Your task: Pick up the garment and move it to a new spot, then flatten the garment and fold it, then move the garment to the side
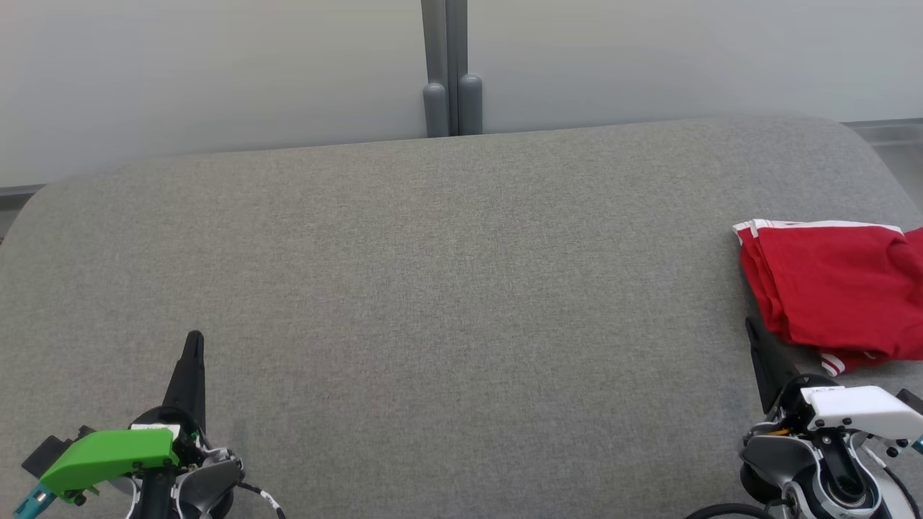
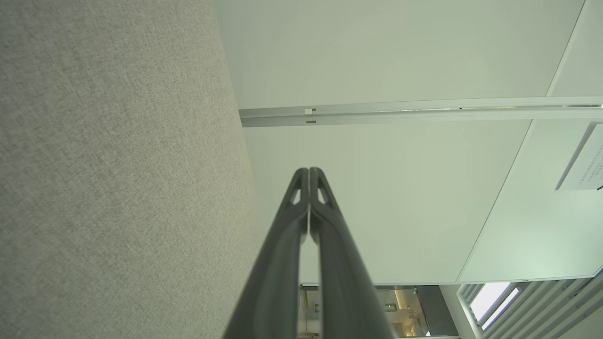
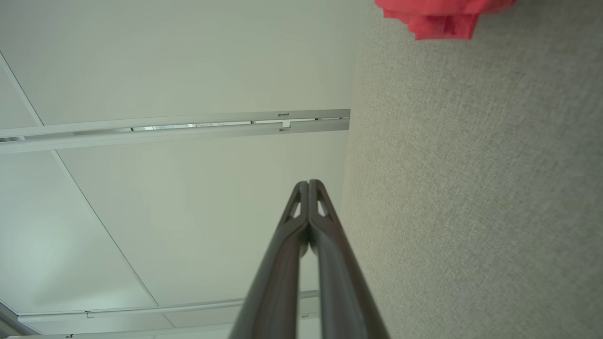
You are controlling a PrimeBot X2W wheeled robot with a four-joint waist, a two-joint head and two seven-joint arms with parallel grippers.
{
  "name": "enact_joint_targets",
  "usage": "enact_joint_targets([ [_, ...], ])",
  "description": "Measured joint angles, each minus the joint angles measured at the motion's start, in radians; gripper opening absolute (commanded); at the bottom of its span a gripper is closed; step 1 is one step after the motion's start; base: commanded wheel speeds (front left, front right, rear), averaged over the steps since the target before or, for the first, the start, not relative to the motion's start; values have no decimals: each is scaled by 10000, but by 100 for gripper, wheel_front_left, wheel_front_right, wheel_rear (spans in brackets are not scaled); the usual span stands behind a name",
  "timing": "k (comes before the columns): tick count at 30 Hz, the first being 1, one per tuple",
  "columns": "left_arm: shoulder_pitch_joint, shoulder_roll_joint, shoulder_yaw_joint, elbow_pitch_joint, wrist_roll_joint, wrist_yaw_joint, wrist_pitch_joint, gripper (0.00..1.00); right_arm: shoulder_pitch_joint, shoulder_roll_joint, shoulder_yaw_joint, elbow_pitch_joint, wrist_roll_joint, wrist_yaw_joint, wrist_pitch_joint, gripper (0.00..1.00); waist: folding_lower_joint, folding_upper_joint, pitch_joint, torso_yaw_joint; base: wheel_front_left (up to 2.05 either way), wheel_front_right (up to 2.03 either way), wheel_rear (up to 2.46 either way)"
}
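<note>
GARMENT: you have the red, white-striped garment [image 1: 836,288] lying folded at the far right of the grey fabric surface [image 1: 461,288] | LEFT: your left gripper [image 1: 194,339] has its fingers pressed together on nothing; well apart from the garment | RIGHT: your right gripper [image 1: 751,324] is pressed together, empty; tips near the garment's edge

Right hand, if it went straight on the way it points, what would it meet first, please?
Probably nothing on the table: the shut right hand points past the red garment toward the pale wall panel behind, which it would likely reach first; depth is unclear.
</note>
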Motion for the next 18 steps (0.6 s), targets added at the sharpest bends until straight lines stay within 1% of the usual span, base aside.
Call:
enact_joint_targets([
  [18, 0, -4, 6, 0, 0, 0, 2, 0, 0, 0, 2, 0, 0, 0, 0, 0, 0, 0, 0, 0, 0, 0, 0],
])
